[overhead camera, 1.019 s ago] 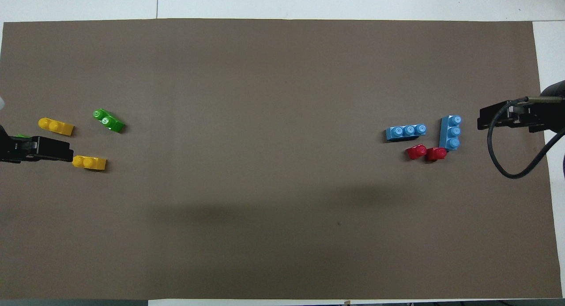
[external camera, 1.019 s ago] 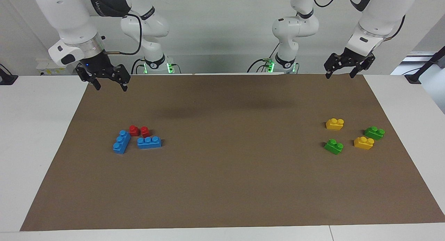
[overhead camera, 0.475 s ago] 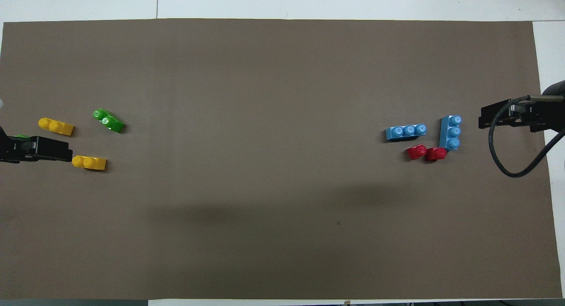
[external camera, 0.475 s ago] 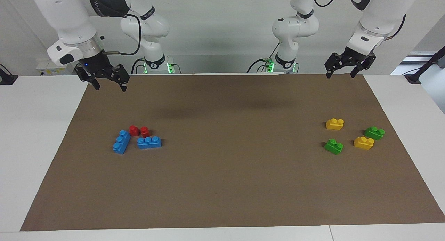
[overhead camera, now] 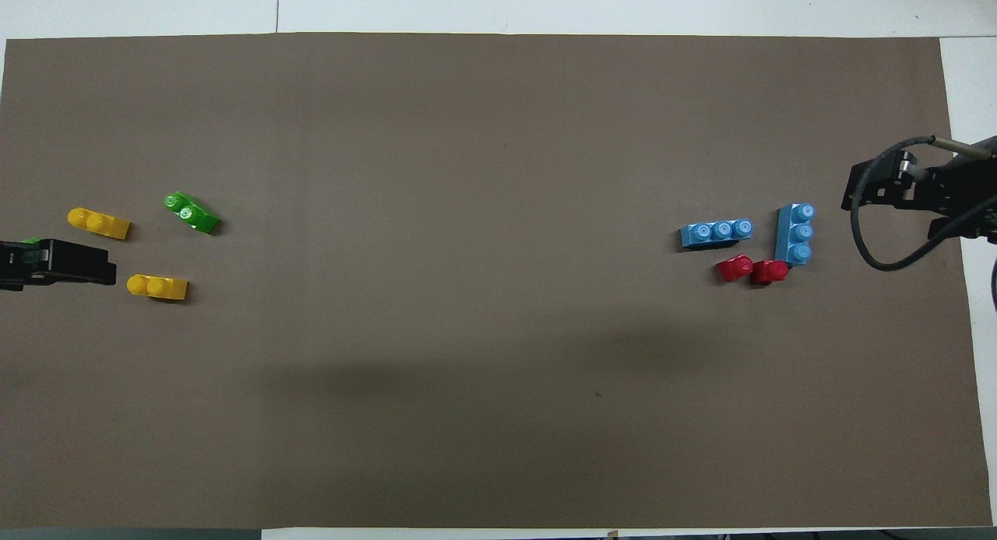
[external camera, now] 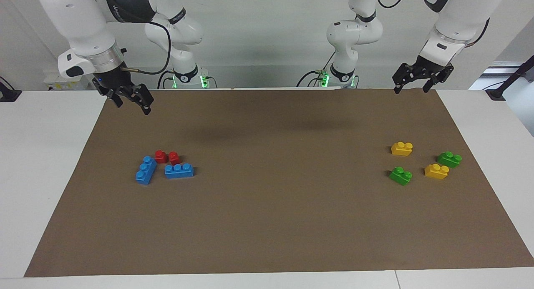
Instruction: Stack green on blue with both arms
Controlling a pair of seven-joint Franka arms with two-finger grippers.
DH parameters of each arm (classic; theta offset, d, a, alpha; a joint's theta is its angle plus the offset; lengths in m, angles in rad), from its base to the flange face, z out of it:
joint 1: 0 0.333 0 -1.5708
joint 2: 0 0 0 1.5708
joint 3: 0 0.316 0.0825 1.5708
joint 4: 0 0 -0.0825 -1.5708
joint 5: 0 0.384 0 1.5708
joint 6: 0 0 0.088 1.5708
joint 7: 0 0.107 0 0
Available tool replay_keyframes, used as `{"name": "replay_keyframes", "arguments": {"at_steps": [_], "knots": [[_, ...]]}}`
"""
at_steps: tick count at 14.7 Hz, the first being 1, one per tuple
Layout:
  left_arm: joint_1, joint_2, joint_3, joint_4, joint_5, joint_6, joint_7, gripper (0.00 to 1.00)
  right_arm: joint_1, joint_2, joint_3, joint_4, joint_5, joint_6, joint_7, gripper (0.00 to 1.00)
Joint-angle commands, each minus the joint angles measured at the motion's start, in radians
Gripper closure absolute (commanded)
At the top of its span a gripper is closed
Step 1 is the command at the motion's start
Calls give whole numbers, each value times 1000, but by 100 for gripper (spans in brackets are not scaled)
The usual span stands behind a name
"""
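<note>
Two green bricks (external camera: pixel 401 175) (external camera: pixel 449 159) lie apart on the brown mat toward the left arm's end. In the overhead view one green brick (overhead camera: pixel 192 213) shows whole; the other green brick (overhead camera: pixel 31 241) is mostly covered by my raised left gripper (overhead camera: pixel 78 261). Two blue bricks (external camera: pixel 146 170) (external camera: pixel 179 170) lie side by side toward the right arm's end, also seen from overhead (overhead camera: pixel 795 233) (overhead camera: pixel 716 233). My left gripper (external camera: pixel 411 89) hangs open and empty, high above the mat's edge. My right gripper (external camera: pixel 132 106) (overhead camera: pixel 896 189) hangs open and empty, turned at an angle, high above the mat.
Two small red bricks (external camera: pixel 161 156) (external camera: pixel 174 157) touch the blue ones on the side nearer the robots. Two yellow bricks (external camera: pixel 402 148) (external camera: pixel 437 171) lie among the green ones. The brown mat (external camera: pixel 267 222) covers most of the white table.
My right gripper has turned about its wrist and shifted slightly. My left gripper has drawn back a little toward its own end of the table. No brick has moved.
</note>
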Motion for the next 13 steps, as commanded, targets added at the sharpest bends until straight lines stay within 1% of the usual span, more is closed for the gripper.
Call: {"name": "replay_keyframes", "arguments": {"at_steps": [1, 3, 4, 5, 7, 9, 10, 13], "knots": [[12, -31, 0, -45, -3, 32, -125, 0, -19, 43, 8, 15, 26, 46, 190, 0], [12, -45, 0, -88, -3, 96, -240, 0, -19, 95, 8, 57, 46, 50, 348, 0], [12, -48, 0, -104, -3, 124, -292, 0, -20, 130, 3, 97, 79, 44, 435, 0], [12, -49, 0, -116, -5, 150, -349, 0, -22, 148, -1, 111, 104, 44, 503, 0], [12, -49, 0, -133, -13, 181, -445, 0, -31, 176, -1, 111, 155, 54, 627, 0], [32, -40, 1, -138, -54, 201, -519, 0, -32, 207, -3, 110, 236, 92, 831, 0], [37, -34, 1, -141, -68, 215, -560, 0, -35, 221, -3, 107, 250, 111, 885, 0], [38, 4, 1, -144, -71, 259, -640, 0, -52, 270, -1, 99, 267, 157, 881, 0]]}}
